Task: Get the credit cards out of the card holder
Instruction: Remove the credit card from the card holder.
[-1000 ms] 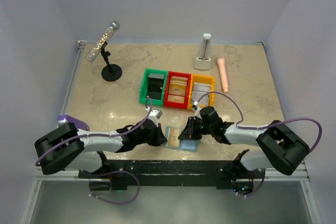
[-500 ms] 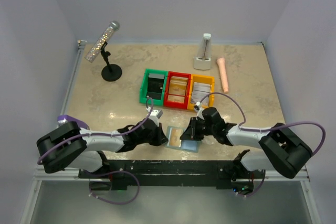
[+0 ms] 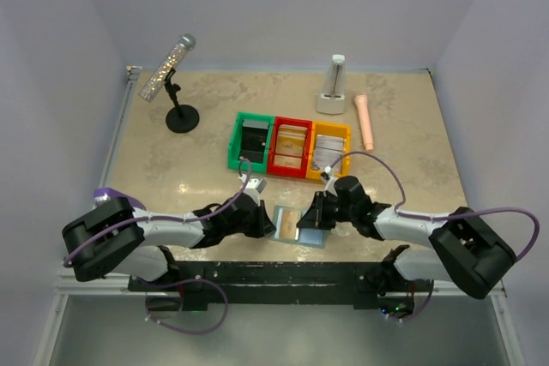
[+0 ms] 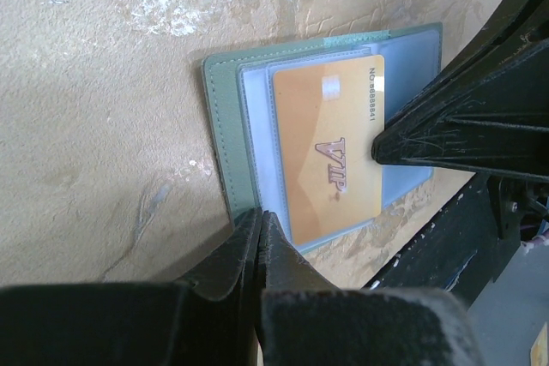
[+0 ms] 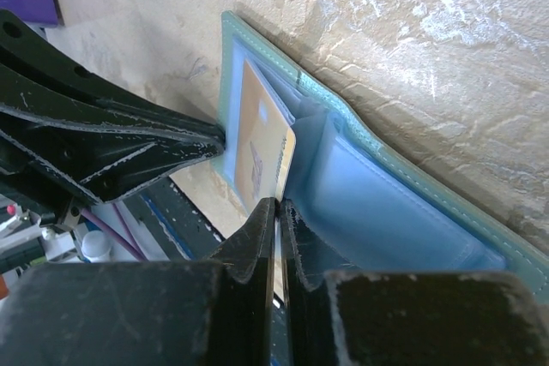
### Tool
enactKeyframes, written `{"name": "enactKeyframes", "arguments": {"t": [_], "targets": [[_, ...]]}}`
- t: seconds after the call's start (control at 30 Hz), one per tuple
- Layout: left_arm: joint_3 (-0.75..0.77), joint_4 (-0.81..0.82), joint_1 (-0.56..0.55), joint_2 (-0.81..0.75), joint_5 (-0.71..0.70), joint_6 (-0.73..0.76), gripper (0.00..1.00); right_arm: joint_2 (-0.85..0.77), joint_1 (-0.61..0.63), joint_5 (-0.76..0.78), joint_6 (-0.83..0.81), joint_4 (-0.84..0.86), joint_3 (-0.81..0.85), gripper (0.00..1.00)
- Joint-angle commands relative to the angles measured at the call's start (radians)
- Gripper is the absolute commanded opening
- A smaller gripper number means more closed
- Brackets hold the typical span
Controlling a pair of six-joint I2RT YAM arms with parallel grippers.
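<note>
- A glittery microphone (image 3: 169, 64) sits tilted on a black stand (image 3: 181, 116) at the far left of the beige table (image 3: 412, 177).
- A green bin (image 3: 234, 147), a red bin (image 3: 288, 173) and a yellow bin (image 3: 347, 138) touch in one row.
- A pale upright device (image 3: 333, 87) stands behind them.
- A pink cylinder (image 3: 365, 122) lies just beside it.

Card holder (image 4: 221, 143) looks like matt grey-green faux leather with a stitched edge. Just past the left gripper (image 4: 260, 222) tips, its pockets are glossy see-through plastic. The credit card (image 4: 330, 147) at the right gripper (image 5: 277, 210) is smooth orange plastic with a slight sheen. Fingers on both are matt black plastic, kinda scuffed. The table (image 4: 94, 83) under them is rough, mottled beige, stone-look.
</note>
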Motion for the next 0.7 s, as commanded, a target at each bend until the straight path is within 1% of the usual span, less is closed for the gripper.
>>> {"name": "enactKeyframes", "arguments": {"t": [0.0, 0.67], "targets": [[-0.017, -0.054, 0.005, 0.031, -0.033, 0.004, 0.00, -0.026, -0.011, 0.011, -0.021, -0.017, -0.011, 0.06], [-0.032, -0.038, 0.005, 0.045, -0.028, -0.003, 0.00, -0.071, -0.037, 0.009, -0.035, -0.050, -0.031, 0.08]]}}
